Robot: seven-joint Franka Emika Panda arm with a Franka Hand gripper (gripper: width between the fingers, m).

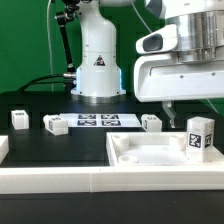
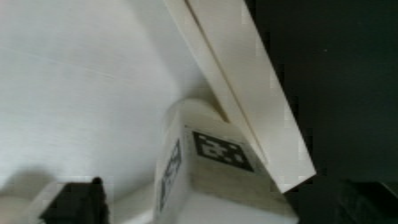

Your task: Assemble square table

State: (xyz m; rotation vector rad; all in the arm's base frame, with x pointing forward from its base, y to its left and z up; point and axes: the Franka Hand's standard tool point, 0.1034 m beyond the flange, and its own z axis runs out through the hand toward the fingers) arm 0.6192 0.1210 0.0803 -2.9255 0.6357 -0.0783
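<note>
Standing on end in a corner of the table top [image 1: 140, 152], directly under the claw [image 1: 188, 110], is one upright leg [image 1: 200, 136] with its tag facing outward. The claw is spread wide and has hold of nothing. In the wrist view the one finger [image 2: 71, 200] that shows sits clear of the upright leg [image 2: 210, 165], with bare white slab between them; the other finger I cannot make out. The leg stands just inside the raised rim [image 2: 240, 80], close against it, and looks to be standing unaided. Whether it is seated home in the slab cannot be told.

Three more legs lie on the black table [image 1: 30, 105], none of them under the claw. The near leg [image 1: 151, 122] is just beyond the slab's far rim, a little to one side of the claw. The second leg [image 1: 54, 124] and the farthest leg [image 1: 20, 119] are well apart from it, past the marker board [image 1: 97, 121].

By my reading, the step in hand is fitting the first of four legs, so the job is at an early stage. If the leg needs turning to fix it, the next move calls for the claw centred over it, with the fingers closing squarely on its sides and no sideways nudge that could tip it. Otherwise the claw must rise straight up, clear of the leg's top, before swinging across to the near leg.
</note>
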